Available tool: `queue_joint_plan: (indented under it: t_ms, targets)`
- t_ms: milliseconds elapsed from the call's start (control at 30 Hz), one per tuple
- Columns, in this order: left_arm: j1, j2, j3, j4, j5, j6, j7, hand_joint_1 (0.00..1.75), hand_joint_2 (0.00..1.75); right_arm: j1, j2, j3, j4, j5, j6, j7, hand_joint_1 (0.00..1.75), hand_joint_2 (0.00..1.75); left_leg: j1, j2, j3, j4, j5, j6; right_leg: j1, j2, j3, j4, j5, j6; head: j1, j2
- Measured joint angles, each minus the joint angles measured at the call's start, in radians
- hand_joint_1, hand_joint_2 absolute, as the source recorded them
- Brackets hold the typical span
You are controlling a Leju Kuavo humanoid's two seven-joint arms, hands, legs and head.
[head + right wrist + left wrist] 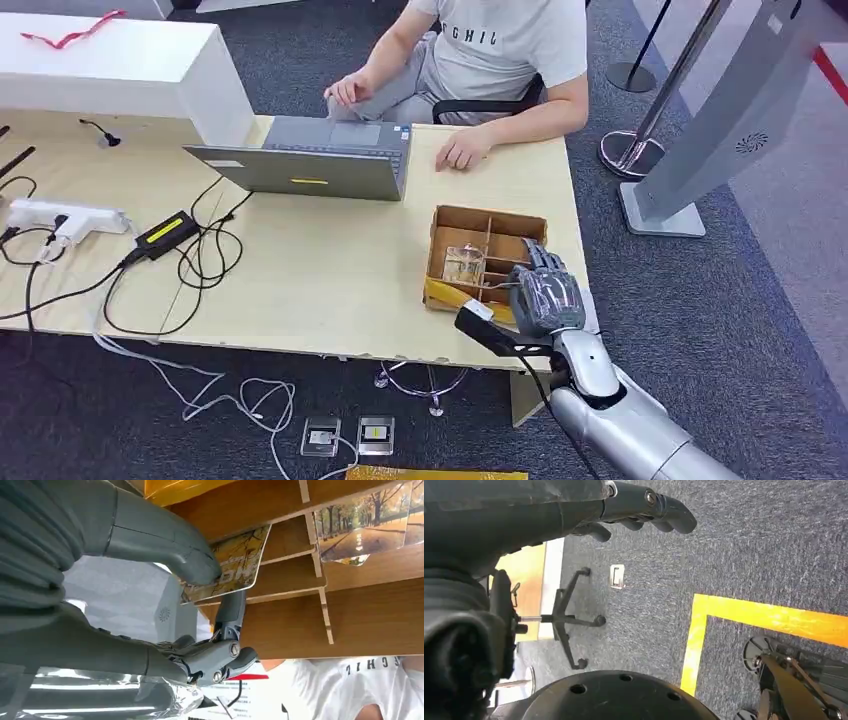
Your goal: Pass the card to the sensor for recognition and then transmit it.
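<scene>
A card (235, 567) printed with autumn trees is pinched between the thumb and a finger of my right hand (200, 580). In the head view that hand (545, 290) sits over the front right part of a divided wooden box (450, 215) near the table's right end. Another card with the same tree picture (362, 522) lies in a neighbouring compartment. The grey slanted sensor stand (720, 110) rises from the floor to the right of the table. My left hand (644, 505) hangs over the carpet, holding nothing, fingers loosely apart.
A person in a white T-shirt (510, 45) sits across the table with a hand (462, 150) resting near the box. A grey laptop (320, 160), a power adapter (165, 232) and cables lie to the left. A barrier post base (632, 150) stands by the sensor.
</scene>
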Motion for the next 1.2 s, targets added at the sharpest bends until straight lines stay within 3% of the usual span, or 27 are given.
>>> queue_joint_plan:
  t_ms: [667,967,1200]
  targets:
    - [0.0,0.002,0.0,0.0,-0.003,0.0,0.0,0.0,0.0,-0.047,0.041,-0.014,0.047,0.037,-0.036,-0.019,1.75,1.75,0.0,0.0,0.0,0.0,0.0,0.0,0.0,0.0,0.0,0.0,0.0,0.0,0.0,0.0]
    - [0.0,0.003,0.0,0.0,-0.013,0.003,0.0,0.0,0.0,-0.13,0.043,-0.03,-0.057,0.08,-0.019,0.023,1.75,1.75,0.0,0.0,0.0,0.0,0.0,0.0,0.0,0.0,0.0,0.0,0.0,0.0,0.0,0.0]
    - [0.001,0.003,0.0,0.0,-0.021,-0.01,0.0,0.0,0.0,-0.184,0.051,-0.03,-0.116,0.071,-0.018,0.022,1.75,1.75,0.0,0.0,0.0,0.0,0.0,0.0,0.0,0.0,0.0,0.0,0.0,0.0,0.0,0.0]
